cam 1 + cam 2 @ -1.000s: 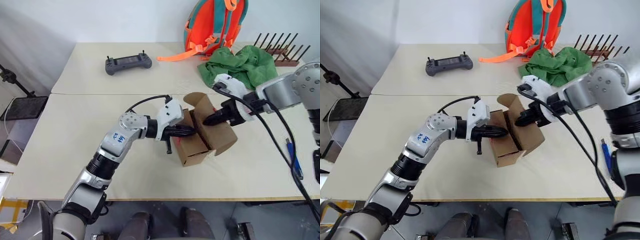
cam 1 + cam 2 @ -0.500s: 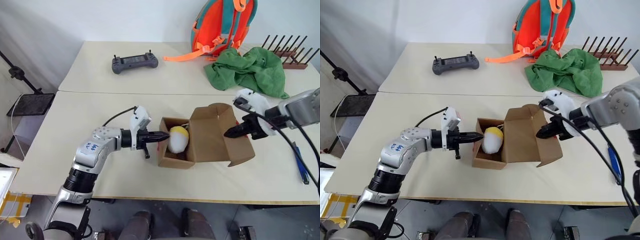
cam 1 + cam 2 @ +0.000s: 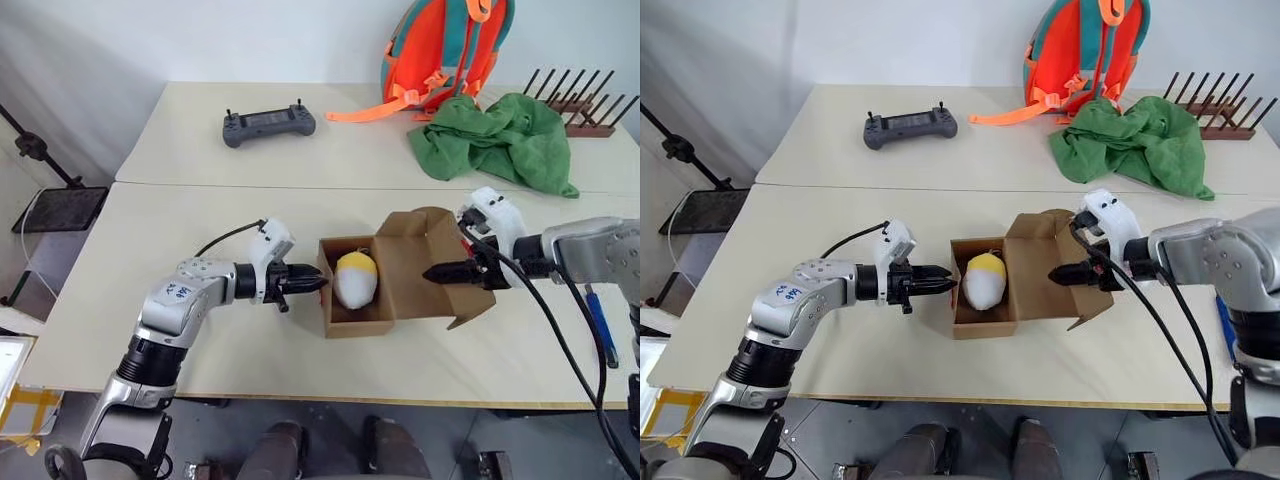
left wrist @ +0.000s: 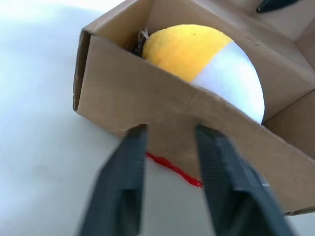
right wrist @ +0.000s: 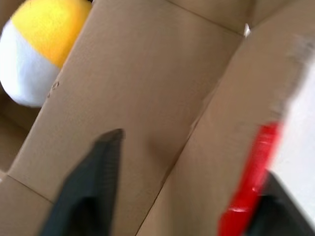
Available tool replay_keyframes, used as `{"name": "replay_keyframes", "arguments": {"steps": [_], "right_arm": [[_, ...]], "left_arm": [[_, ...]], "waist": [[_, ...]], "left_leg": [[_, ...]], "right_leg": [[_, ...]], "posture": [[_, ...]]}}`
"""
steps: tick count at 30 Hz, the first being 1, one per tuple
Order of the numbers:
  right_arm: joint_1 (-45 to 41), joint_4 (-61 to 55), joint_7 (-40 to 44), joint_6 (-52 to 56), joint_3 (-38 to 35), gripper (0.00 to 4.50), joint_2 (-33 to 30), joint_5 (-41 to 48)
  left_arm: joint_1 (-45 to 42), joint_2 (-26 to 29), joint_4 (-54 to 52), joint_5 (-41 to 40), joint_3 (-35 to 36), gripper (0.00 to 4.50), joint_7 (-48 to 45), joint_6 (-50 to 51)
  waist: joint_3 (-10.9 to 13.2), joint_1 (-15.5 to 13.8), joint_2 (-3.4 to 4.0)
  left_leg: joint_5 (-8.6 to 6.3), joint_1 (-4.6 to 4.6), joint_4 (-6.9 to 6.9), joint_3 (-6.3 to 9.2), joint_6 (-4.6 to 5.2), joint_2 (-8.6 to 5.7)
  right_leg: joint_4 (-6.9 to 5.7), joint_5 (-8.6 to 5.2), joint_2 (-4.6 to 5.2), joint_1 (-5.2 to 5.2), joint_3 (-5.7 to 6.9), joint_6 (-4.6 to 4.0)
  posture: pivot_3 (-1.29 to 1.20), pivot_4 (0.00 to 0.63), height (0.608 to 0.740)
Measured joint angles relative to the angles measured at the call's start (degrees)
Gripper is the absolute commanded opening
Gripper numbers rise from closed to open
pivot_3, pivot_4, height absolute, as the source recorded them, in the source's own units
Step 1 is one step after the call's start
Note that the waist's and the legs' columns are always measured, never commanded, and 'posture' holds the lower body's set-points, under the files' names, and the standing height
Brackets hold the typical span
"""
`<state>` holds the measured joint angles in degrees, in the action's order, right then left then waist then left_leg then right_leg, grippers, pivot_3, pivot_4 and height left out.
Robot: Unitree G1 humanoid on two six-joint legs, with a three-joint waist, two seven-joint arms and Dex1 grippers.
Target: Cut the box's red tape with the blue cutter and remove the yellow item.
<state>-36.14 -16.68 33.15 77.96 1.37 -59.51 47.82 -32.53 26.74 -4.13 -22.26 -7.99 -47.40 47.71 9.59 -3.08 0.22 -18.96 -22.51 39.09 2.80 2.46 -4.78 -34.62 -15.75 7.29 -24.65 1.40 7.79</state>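
- Since a second ago the box (image 3: 372, 290) has gone from half-closed flaps to lying open on the table (image 3: 200, 220), the yellow item (image 3: 355, 277) now exposed inside.
- The left gripper (image 4: 170, 147), earlier pinched shut at the box's near wall, now has its fingers parted just outside that wall.
- The right gripper (image 3: 432, 272), shut before, now stands spread over the folded-out flap, holding nothing.
- The yellow item is a plush lump, yellow on top, white below.
- Red tape (image 5: 251, 172) clings to the flap's edge.
- The blue cutter (image 3: 600, 325) lies near the table's right edge.
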Motion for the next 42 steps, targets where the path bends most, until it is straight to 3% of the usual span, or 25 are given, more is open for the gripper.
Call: {"name": "replay_keyframes", "arguments": {"steps": [2, 6, 9, 15, 21, 26, 29, 33, 37, 42], "right_arm": [[10.3, -1.7, 8.0, -14.0, -5.1, 4.5, -4.4, -5.0], [22.0, 0.8, 21.0, -33.1, -19.0, 4.5, -7.0, -10.8], [27.2, 4.2, 29.0, -40.8, -28.2, 4.5, -6.8, -11.9], [29.2, 4.5, 35.0, -48.9, -41.0, 4.5, -0.7, -8.2], [40.5, -5.7, 41.0, -53.2, -42.1, 4.5, 7.1, -4.7], [44.3, -8.5, 40.3, -57.0, -40.8, 4.5, 11.1, -5.2], [46.4, -8.9, 40.0, -58.7, -41.4, 4.5, 11.7, -5.3], [53.0, -9.2, 40.5, -60.5, -47.5, 4.5, 12.6, -5.7], [59.3, -10.4, 39.9, -61.8, -52.2, 4.5, 15.2, -5.9], [64.2, -12.4, 37.7, -63.0, -54.5, 4.5, 18.8, -6.0]], "left_arm": [[0.2, 2.6, -0.2, -0.2, 0.4, 3.23, -0.9, 0.3], [1.9, 5.5, 0.0, -1.8, 3.5, 4.45, -2.5, 0.3], [7.0, 7.2, 0.9, -5.4, 8.4, 4.49, -7.3, -2.8], [17.1, 16.9, 8.2, -5.7, 18.9, 4.49, -13.0, -11.5], [26.1, 21.1, 12.8, -5.7, 29.9, 4.49, -14.5, -18.4], [27.3, 20.9, 9.8, -7.3, 31.0, 4.49, -14.6, -18.4], [17.4, 20.7, 3.4, -10.5, 26.4, 4.49, -14.8, -14.4], [-2.3, 17.3, 0.4, -11.4, 15.8, 4.49, -15.9, -10.6], [-21.1, 7.6, 6.6, -8.3, 0.9, 4.49, -20.2, -8.3], [-35.5, -6.3, 23.2, 0.4, -11.2, 4.49, -24.3, -14.6]], "waist": [[0.0, -0.1, -0.06], [0.1, 0.7, -0.04], [0.1, 1.7, -0.06], [0.1, 2.5, -0.07], [0.1, 1.7, -0.08], [0.2, 0.8, -0.2], [0.2, -0.4, -0.27], [0.2, -1.1, -0.27], [0.2, -0.7, -0.32], [0.3, 0.3, -0.5]], "left_leg": [[-0.01, 0.0, -0.03, -0.01, 0.03, -0.04], [-0.03, 0.2, -0.02, -0.28, 0.14, -0.07], [-0.02, 0.29, -0.02, -0.28, 0.1, 0.06], [0.0, 0.4, -0.05, -0.24, -0.35, 0.57], [-0.12, 0.46, -0.1, -0.15, -0.36, 0.56], [-0.15, 0.46, -0.04, -0.08, -0.28, 0.34], [-0.09, 0.44, 0.01, 0.01, -0.32, 0.27], [-0.06, 0.45, 0.01, -0.06, -0.26, 0.19], [0.03, 0.46, 0.03, -0.42, -0.01, 0.07], [0.08, 0.41, 0.01, -0.55, 0.09, 0.12]], "right_leg": [[0.01, 0.01, -0.07, 0.01, -0.01, 0.02], [-0.05, 0.07, -0.03, 0.1, -0.15, 0.13], [-0.04, 0.07, -0.06, 0.15, -0.16, 0.13], [-0.01, -0.06, -0.11, 0.12, -0.23, -0.11], [-0.05, -0.09, 0.0, 0.19, -0.52, -0.17], [0.02, -0.04, 0.21, 0.29, -0.51, -0.1], [0.01, 0.0, 0.21, 0.32, -0.41, -0.08], [-0.31, 0.02, -0.14, 0.3, -0.18, -0.05], [-0.28, 0.09, -0.2, 0.29, -0.27, 0.09], [-0.06, 0.17, -0.28, 0.29, -0.37, 0.24]], "posture": [[0.0, 0.15, 0.74], [0.0, 0.15, 0.74], [0.0, 0.15, 0.74], [0.0, 0.15, 0.74], [0.0, 0.15, 0.74], [0.0, 0.15, 0.74], [0.0, 0.15, 0.74], [0.0, 0.15, 0.74], [0.0, 0.15, 0.74], [0.0, 0.15, 0.74]]}}
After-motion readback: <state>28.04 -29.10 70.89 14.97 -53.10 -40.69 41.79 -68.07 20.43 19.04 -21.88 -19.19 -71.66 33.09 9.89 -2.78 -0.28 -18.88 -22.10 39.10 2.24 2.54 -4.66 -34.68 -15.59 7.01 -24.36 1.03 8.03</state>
